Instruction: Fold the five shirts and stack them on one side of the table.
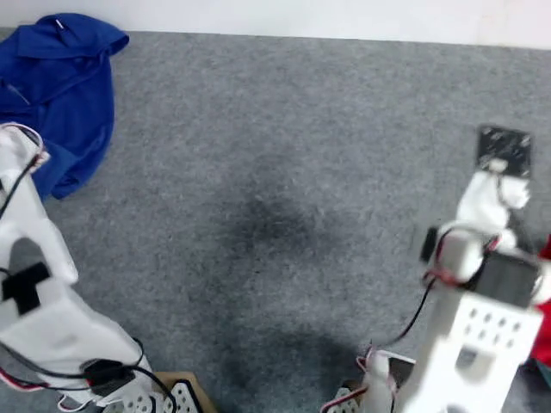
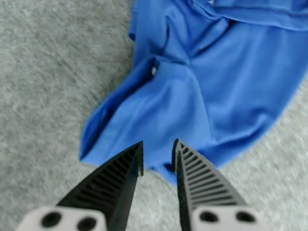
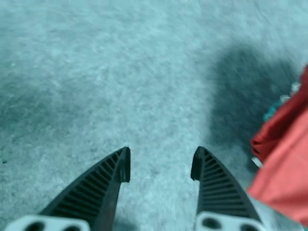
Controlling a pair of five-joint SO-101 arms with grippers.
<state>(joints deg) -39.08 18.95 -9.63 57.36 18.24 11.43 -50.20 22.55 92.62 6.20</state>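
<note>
**Blue shirt at the left hand, both hands empty**

The crumpled blue cotton shirt lies bunched at the far left corner of the grey, carpet-textured counter. The left hand hangs just above the shirt's near edge, jaws slightly apart with nothing between them. The right hand hovers over bare counter, jaws wide and empty, with a red fabric garment just beside it. The blue cloth looks light and limp, and it will likely drag and bunch on the rough surface. A pinch at a hem corner or shoulder seam seems best for spreading it flat.
</note>
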